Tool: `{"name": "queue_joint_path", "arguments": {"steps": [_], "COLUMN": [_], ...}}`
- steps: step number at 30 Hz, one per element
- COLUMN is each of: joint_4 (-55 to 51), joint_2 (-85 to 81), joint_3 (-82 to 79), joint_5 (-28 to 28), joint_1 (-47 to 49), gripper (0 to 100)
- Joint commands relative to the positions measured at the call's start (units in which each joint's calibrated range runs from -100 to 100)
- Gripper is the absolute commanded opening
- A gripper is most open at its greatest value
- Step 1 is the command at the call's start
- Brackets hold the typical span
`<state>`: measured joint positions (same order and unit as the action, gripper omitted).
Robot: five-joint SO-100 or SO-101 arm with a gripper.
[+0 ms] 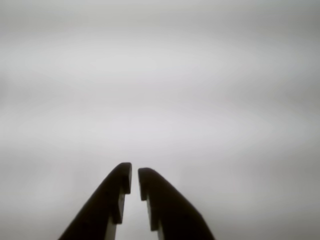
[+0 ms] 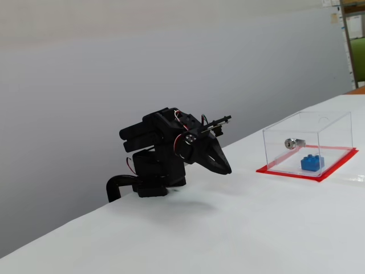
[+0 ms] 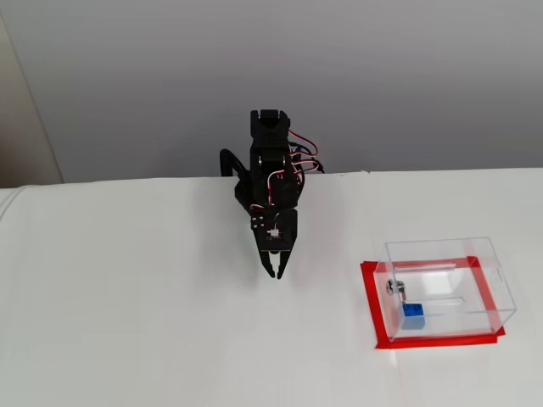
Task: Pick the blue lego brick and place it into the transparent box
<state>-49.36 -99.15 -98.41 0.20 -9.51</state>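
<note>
The blue lego brick [image 2: 312, 162] [image 3: 413, 315] lies inside the transparent box [image 2: 333, 127] [image 3: 502, 292], on the box floor near a small silver fitting [image 2: 293, 142] [image 3: 394, 288]. The box stands within an outline of red tape at the right in both fixed views. My black gripper [image 2: 227, 170] [image 3: 276, 273] hangs low over the table on the folded arm, well to the left of the box and apart from it. In the wrist view the gripper [image 1: 134, 172] shows only a thin slit between its fingertips, with nothing held, over blank white table.
The white table [image 3: 127, 322] stretches out around the arm and box. The arm's base sits at the table's back edge, against a grey wall [image 2: 85, 85]. A shelf [image 2: 355, 34] shows at the far right beyond the table.
</note>
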Motion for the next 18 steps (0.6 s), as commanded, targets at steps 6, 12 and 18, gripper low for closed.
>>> {"name": "queue_joint_path", "arguments": {"steps": [6,12,18], "joint_4": [-1.4,-1.6,-1.4], "joint_2": [-0.8,-0.7,-0.6], "joint_3": [-1.0,-1.0,-1.0], "joint_5": [0.8,0.5,0.5], "joint_1": [-1.5,-1.4,-1.4], "gripper": [2,1,1]}}
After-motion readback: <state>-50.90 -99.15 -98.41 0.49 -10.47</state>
